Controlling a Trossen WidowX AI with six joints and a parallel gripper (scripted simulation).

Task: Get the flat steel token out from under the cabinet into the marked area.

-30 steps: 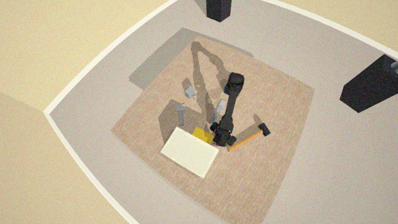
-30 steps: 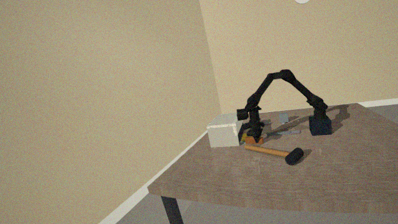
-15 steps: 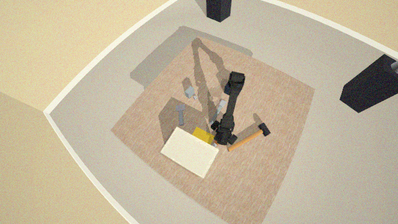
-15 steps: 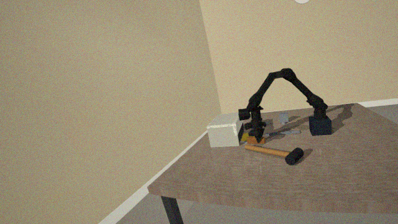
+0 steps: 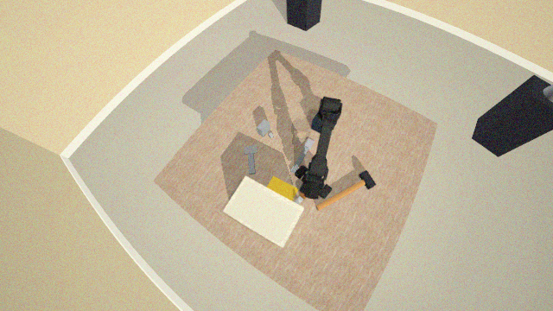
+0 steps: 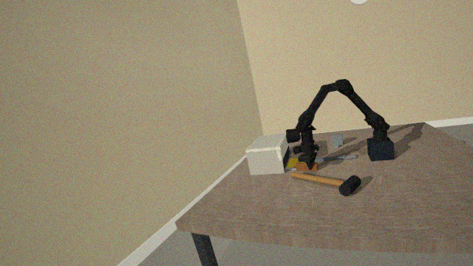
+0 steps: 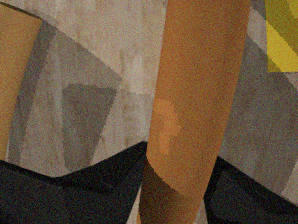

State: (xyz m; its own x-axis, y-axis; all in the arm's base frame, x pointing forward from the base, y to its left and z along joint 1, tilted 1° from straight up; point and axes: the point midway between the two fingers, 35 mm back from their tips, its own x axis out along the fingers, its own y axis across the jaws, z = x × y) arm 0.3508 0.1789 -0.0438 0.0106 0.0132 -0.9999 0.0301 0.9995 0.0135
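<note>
My gripper (image 5: 308, 196) (image 6: 310, 165) (image 7: 175, 154) is shut on an orange handle (image 5: 302, 196) (image 6: 301, 166) (image 7: 200, 65), low over the table beside the cabinet's front corner. A small pale grey piece (image 5: 299, 199) (image 6: 291, 169) shows between the handle and the cabinet; whether it is part of the held tool or the token, I cannot tell. The white cabinet (image 5: 263, 212) (image 6: 265, 162) stands on the table. The yellow marked area (image 5: 282, 187) (image 6: 293, 162) (image 7: 285, 52) lies along its front. The space under the cabinet is hidden, and I cannot identify the token.
A mallet (image 5: 341, 195) (image 6: 321, 179) (image 7: 15, 75) with a wooden handle and black head lies beside the gripper. A long grey flat piece (image 5: 303, 155) lies near the arm. A grey T-shaped piece (image 5: 251, 161) and a grey block (image 5: 263, 128) (image 6: 336, 140) are farther off.
</note>
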